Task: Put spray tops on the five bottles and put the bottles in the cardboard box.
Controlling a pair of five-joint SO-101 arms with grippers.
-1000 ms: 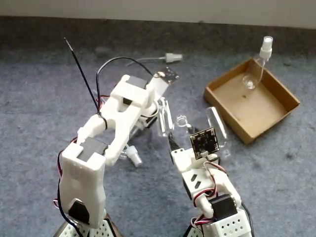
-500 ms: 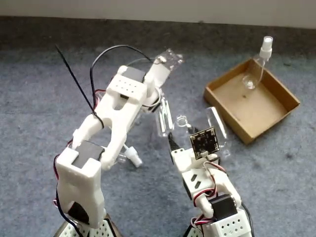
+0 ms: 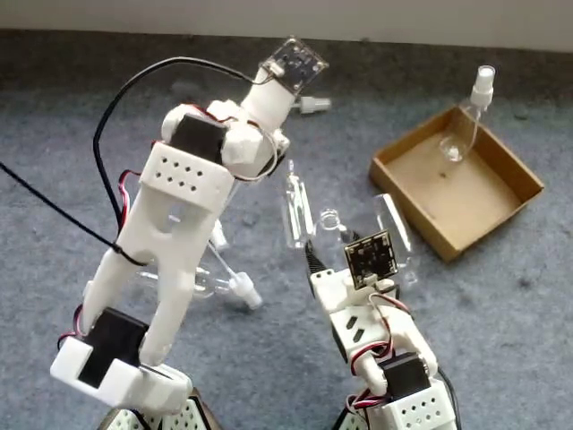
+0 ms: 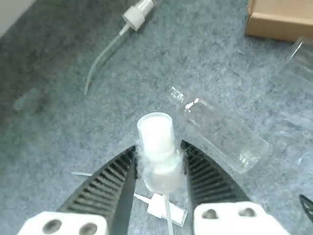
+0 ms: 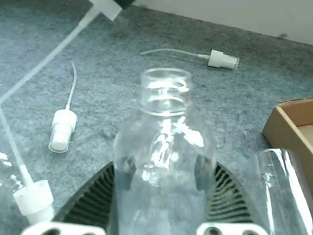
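My left gripper [image 4: 157, 148] is shut on a white spray top [image 4: 156, 132], held in the air with its tube hanging down; that top [image 5: 105, 7] also shows above the bottle's far side. My right gripper [image 5: 165, 171] is shut on a clear bottle [image 5: 164, 137], upright with its neck [image 3: 329, 219] open. The cardboard box [image 3: 515, 179] sits at the right with one capped bottle [image 3: 474, 107] leaning in its far corner. The left arm [image 3: 179, 215] stands raised over the left of the carpet.
A clear bottle [image 3: 294, 210] lies on the carpet between the arms, another [image 3: 394, 224] beside the right gripper. Loose spray tops [image 3: 242, 287] lie at the back [image 3: 309, 105], near the left arm and on the carpet [image 5: 61, 132].
The left arm has risen and swung toward the back with the spray top in its gripper. The right arm and its bottle have stayed still.
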